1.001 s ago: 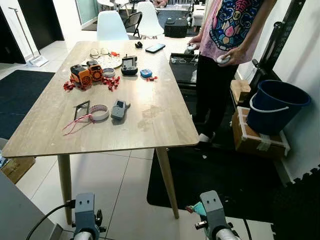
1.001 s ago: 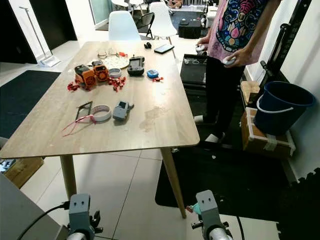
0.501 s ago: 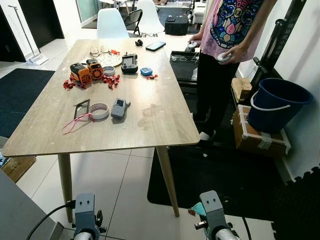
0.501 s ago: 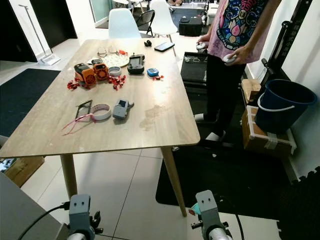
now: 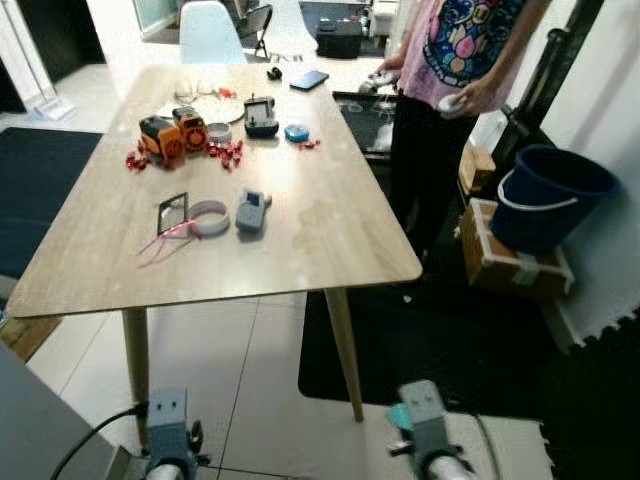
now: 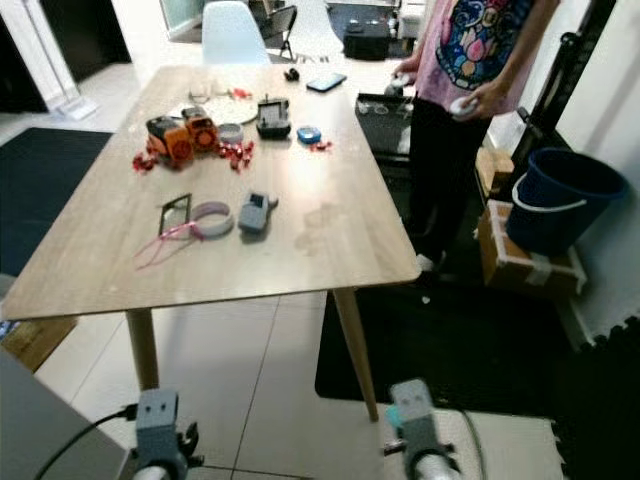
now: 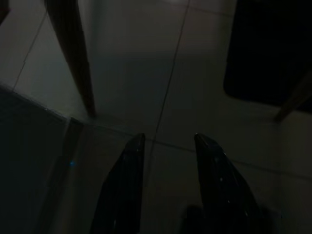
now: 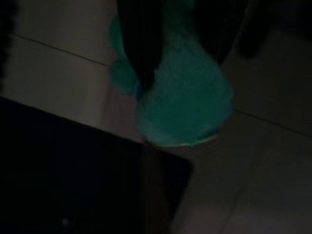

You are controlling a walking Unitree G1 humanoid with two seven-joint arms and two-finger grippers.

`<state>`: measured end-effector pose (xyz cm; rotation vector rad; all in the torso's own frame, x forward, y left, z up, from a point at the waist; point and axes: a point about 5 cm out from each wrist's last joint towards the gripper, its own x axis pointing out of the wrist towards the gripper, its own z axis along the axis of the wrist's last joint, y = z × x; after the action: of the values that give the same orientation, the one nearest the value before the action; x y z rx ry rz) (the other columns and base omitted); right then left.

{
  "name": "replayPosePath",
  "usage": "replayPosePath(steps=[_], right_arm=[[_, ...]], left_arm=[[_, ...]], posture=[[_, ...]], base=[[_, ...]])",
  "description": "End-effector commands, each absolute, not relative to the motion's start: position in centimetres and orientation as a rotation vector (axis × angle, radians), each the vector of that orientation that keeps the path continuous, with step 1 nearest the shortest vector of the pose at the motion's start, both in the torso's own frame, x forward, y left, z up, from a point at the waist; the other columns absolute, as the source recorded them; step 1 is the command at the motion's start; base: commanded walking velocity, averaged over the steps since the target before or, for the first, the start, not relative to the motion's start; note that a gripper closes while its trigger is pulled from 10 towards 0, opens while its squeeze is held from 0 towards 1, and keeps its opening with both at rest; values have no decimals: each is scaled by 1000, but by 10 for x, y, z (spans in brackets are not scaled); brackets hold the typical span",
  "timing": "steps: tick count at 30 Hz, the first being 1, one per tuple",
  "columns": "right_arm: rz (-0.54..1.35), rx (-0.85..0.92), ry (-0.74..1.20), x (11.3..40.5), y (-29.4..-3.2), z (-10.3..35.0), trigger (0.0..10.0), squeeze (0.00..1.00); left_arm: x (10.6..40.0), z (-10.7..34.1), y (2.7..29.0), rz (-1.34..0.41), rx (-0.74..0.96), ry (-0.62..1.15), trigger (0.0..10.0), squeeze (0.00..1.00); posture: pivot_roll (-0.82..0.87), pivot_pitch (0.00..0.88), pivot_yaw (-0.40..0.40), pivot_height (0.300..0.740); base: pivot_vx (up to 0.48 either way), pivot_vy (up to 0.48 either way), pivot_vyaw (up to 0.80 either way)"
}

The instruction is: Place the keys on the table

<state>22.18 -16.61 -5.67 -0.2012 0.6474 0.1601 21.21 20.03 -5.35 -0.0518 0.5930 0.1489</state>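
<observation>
White floor tiles lie before a long pale wooden table whose near edge and near right corner are bare. Toward its left sit orange toy blocks, a grey handheld device and a white tape roll; no writing is legible. Left gripper hangs low, fingers spread. Right gripper pinches the teal fluffy keys charm above the floor. Rightward stand a person and a dark blue bucket
</observation>
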Motion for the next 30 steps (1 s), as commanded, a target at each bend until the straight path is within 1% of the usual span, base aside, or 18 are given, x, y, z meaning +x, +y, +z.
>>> replayPosePath(steps=[1,14,21,24,30], right_arm=[[146,-212,667,218,-173,-59,10000,0],[147,-213,668,218,-172,-59,10000,0],[150,-214,668,217,-171,-59,10000,0],[150,-213,668,217,-171,-60,10000,0],[150,-216,671,217,-172,-60,10000,0]], left_arm=[[206,-57,204,156,-38,609,10000,0],[205,-55,204,136,-37,590,10000,0],[203,-56,203,135,-41,589,10000,0],[202,-57,204,164,-76,594,10000,0],[202,-57,204,146,-43,593,10000,0]], posture=[[46,76,-8,740],[49,74,-9,740],[48,72,-8,740],[47,72,-8,740],[49,70,-8,740]], base=[[0,0,0],[0,0,0],[0,-461,0],[0,0,0],[0,0,0]])
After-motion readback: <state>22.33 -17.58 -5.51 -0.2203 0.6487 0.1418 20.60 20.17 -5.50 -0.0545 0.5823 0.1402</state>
